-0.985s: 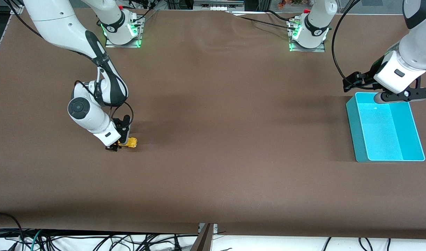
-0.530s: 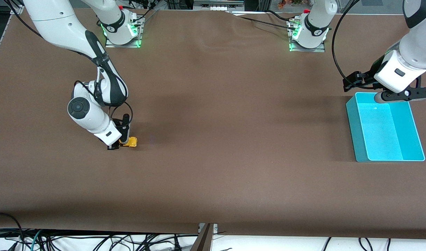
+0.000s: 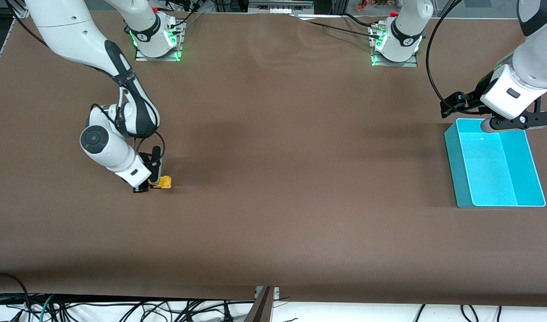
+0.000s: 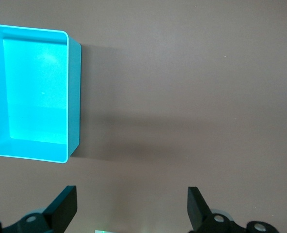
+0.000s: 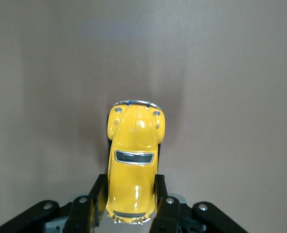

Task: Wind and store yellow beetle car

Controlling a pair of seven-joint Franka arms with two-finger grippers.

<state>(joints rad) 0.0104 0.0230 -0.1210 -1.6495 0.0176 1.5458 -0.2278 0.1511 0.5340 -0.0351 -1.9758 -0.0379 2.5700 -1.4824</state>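
The yellow beetle car (image 3: pixel 164 182) rests on the brown table toward the right arm's end. My right gripper (image 3: pixel 153 184) is shut on it. In the right wrist view the car (image 5: pixel 134 160) shows its roof and dark window, and both fingers (image 5: pixel 160 194) press against its sides at one end. My left gripper (image 4: pixel 132 206) hangs open with nothing between its fingers, over the table beside the teal bin (image 4: pixel 71 97). In the front view that gripper (image 3: pixel 517 123) is above the bin's wall nearest the robots' bases.
The teal bin (image 3: pixel 454 170) stands at the left arm's end of the table, with nothing showing inside it. Brown table surface (image 3: pixel 300 179) stretches between the car and the bin. Cables hang along the table's front edge.
My right gripper has closed on the car. Gripper and car have slid slightly toward the right arm's end of the table. The left arm has not moved.
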